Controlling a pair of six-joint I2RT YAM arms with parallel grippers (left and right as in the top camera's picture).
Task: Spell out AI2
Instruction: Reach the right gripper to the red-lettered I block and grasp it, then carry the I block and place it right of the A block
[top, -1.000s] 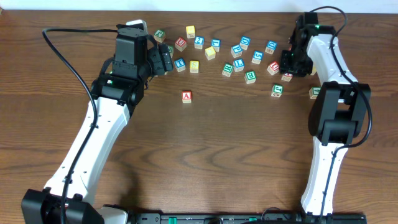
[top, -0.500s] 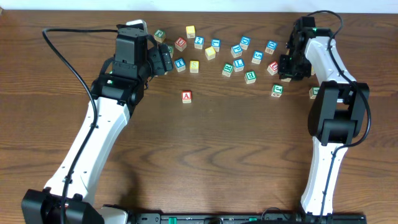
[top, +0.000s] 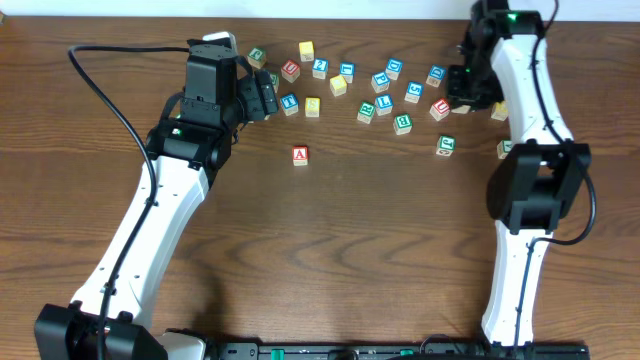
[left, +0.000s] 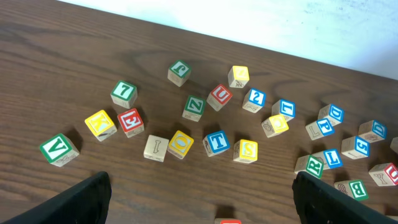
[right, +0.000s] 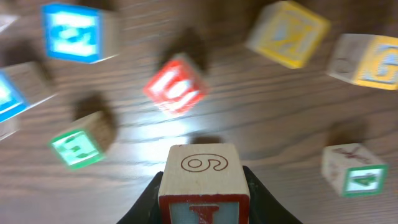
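Right gripper (right: 204, 199), clamped on a wooden block (right: 203, 171) with a red letter, possibly I, has risen above the scattered blocks (top: 385, 95) within the last second. The A block (top: 300, 155) lies alone mid-table, awaiting its neighbour. Left gripper (left: 208, 202) hangs spread, empty.

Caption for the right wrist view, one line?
Right fingers grip a wooden block marked 6, scattered letter blocks blurred beneath.

Dark wooden table (top: 350, 230) carries scattered letter blocks (top: 403, 123) (red A (top: 300, 155) apart).
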